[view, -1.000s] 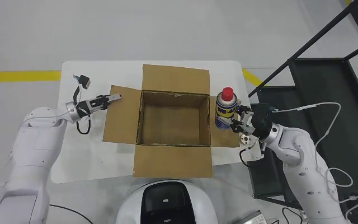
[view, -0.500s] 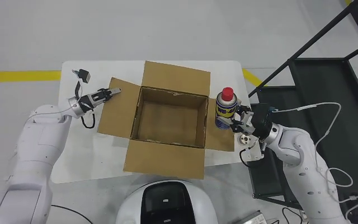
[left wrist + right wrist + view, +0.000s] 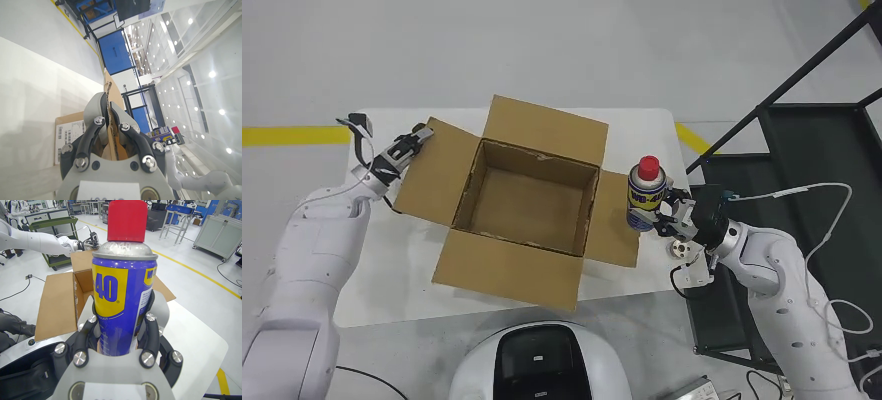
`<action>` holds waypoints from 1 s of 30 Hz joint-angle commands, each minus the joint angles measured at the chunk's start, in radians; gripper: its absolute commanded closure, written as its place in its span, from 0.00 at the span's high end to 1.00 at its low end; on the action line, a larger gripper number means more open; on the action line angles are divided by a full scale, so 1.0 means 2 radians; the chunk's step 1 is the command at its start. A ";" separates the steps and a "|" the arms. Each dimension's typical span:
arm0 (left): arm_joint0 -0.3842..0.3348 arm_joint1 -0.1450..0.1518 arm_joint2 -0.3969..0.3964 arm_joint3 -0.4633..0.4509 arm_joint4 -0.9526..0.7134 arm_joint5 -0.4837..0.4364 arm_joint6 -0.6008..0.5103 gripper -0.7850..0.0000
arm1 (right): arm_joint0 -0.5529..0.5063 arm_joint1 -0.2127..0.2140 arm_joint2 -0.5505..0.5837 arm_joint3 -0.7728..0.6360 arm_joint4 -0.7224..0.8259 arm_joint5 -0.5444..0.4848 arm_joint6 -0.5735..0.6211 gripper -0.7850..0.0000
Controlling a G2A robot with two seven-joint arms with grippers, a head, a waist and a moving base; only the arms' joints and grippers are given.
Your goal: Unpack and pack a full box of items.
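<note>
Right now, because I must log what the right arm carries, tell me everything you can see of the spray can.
The spray can is a metal aerosol cylinder, blue with a yellow printed panel, a bare silver domed shoulder and a red plastic cap, which is on. It stands upright, clamped round its lower body by the right gripper. It is at the right side of the open cardboard box, over that box's side flap; whether its base rests on the flap cannot be seen.

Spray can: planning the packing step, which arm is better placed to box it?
Right, probably: the right gripper holds the spray can beside the open box; the left gripper is clamped on a flap.
</note>
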 commanded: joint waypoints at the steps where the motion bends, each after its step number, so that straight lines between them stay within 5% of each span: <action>1: -0.001 -0.001 -0.001 0.003 0.002 -0.002 0.017 0.00 | 0.000 0.000 0.000 0.000 0.000 0.000 0.000 0.00; 14: 0.011 -0.002 0.001 -0.003 0.041 -0.015 0.054 0.01 | 0.000 0.000 0.000 0.000 0.000 0.000 0.000 0.00; 16: 0.015 0.000 -0.003 -0.009 0.037 -0.013 0.043 1.00 | 0.000 0.000 0.000 0.000 0.000 0.000 0.000 0.00; 30: 0.021 0.042 -0.087 -0.079 0.061 -0.041 0.047 1.00 | 0.000 0.000 0.000 0.000 0.000 0.000 0.000 0.00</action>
